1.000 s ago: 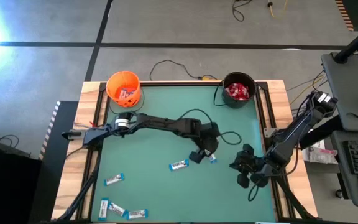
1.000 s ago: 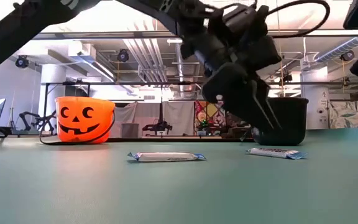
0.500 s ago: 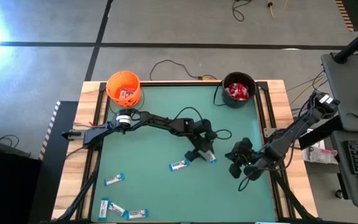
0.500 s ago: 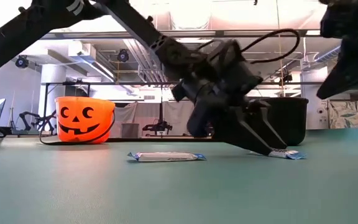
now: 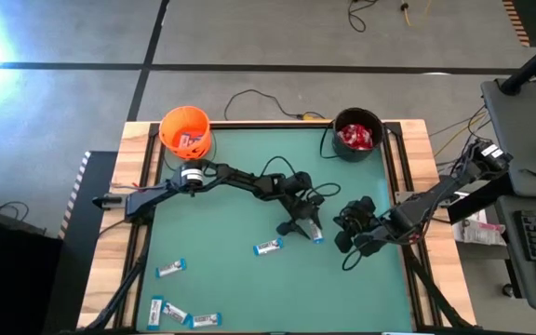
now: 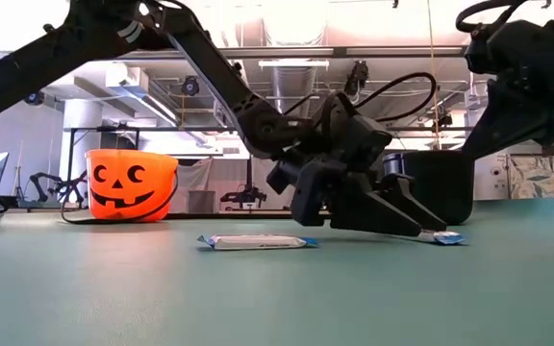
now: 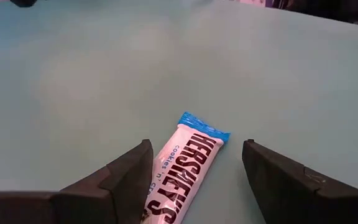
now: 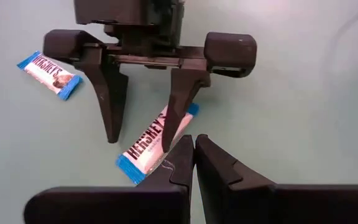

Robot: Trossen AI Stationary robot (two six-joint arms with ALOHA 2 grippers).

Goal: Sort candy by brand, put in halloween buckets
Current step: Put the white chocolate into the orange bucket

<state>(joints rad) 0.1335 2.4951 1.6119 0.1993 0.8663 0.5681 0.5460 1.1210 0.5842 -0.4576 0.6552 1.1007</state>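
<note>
A slim blue-and-white candy bar [image 7: 185, 174] lies flat on the green table near its middle. My left gripper [image 7: 196, 149] is open and low over the table, slanting a little downward, with one finger on either side of that bar [image 5: 316, 234]. The bar lies close to one finger [image 8: 174, 106]. My right gripper [image 8: 194, 142] is shut and holds nothing; it hangs above the table just to the right of the left gripper [image 5: 307, 226]. The orange bucket [image 5: 185, 130] stands at the far left and the black bucket [image 5: 357, 133], with red packets inside, at the far right. My left gripper has the bar [image 8: 148, 146] between its open fingers. One finger [image 7: 129, 177] stands right at the bar's long edge, and I cannot tell whether it touches. The bar lies flat on the table.
A second bar [image 5: 268, 247] lies just left of the left gripper, also seen in the low view [image 6: 256, 241]. Several more bars [image 5: 170, 312] are scattered at the near left corner. Cables loop above the middle of the table. Wooden rails edge the table.
My left gripper has come down to the table and tipped from steep to nearly level, ending with its open fingers around the bar, which has stayed in place. My right gripper, still shut, has moved mainly toward the table's back, closer to the left gripper.
</note>
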